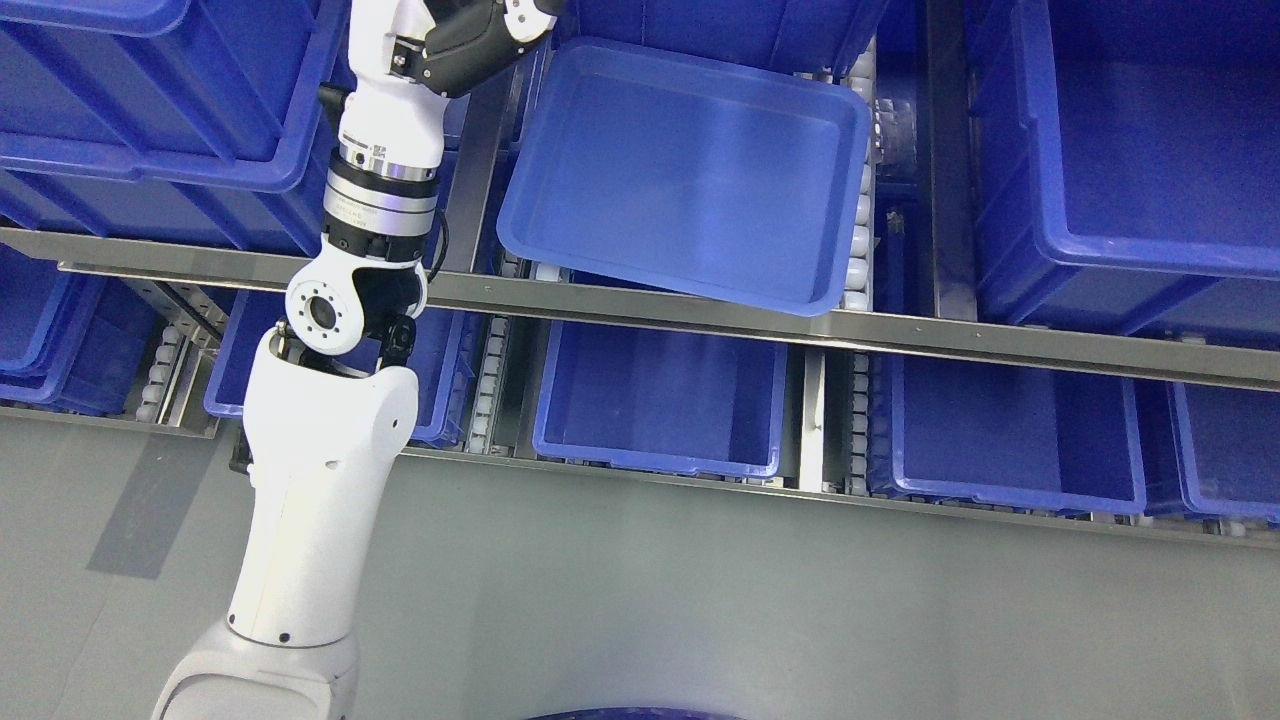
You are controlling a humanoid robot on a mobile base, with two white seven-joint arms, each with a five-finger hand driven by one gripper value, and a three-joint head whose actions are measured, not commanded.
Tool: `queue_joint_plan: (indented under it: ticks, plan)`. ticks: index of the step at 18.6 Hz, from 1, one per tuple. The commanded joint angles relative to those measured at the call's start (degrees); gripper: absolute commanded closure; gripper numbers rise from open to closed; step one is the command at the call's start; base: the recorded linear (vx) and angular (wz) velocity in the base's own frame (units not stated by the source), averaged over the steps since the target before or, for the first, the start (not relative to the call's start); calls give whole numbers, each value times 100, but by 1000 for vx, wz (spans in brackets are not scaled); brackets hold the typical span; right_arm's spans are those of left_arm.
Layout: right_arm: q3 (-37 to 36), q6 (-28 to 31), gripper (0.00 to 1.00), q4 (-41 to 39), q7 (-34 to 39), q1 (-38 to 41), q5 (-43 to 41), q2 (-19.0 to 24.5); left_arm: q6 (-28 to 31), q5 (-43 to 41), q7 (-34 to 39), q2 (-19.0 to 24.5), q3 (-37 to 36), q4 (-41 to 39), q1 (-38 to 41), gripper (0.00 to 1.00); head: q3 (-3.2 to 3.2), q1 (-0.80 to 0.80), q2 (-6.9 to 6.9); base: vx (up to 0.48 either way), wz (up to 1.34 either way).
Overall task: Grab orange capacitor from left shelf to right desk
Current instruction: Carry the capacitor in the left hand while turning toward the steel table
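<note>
My left arm [320, 480] comes up from the lower left and reaches high into the shelf. Its hand [488, 35] is at the top edge of the head view, just left of a tilted blue tray [690, 170], and is mostly cut off by the frame. The tray's inside shows nothing in it. No orange capacitor is visible anywhere in view. The right arm does not show.
Steel shelf rails [700, 315] run across the picture with roller tracks [860, 210] between the bins. Large blue bins stand at upper left [150, 90] and right [1140, 150]. Lower blue bins [660, 400] sit beneath the rail. Grey floor [700, 600] lies below.
</note>
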Motion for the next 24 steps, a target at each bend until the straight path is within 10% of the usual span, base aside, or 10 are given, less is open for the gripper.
queue_joint_plan:
  ticks: [1, 24]
  plan:
    - [-62, 3, 0, -132, 5, 193, 0, -100, -3, -3, 0, 100, -193, -60, 146, 97, 0, 0, 0, -79, -161]
    - [-62, 3, 0, -132, 5, 193, 0, -100, 24, 6, 44, 100, -774, 36, 32, 97, 0, 0, 0, -75, -809]
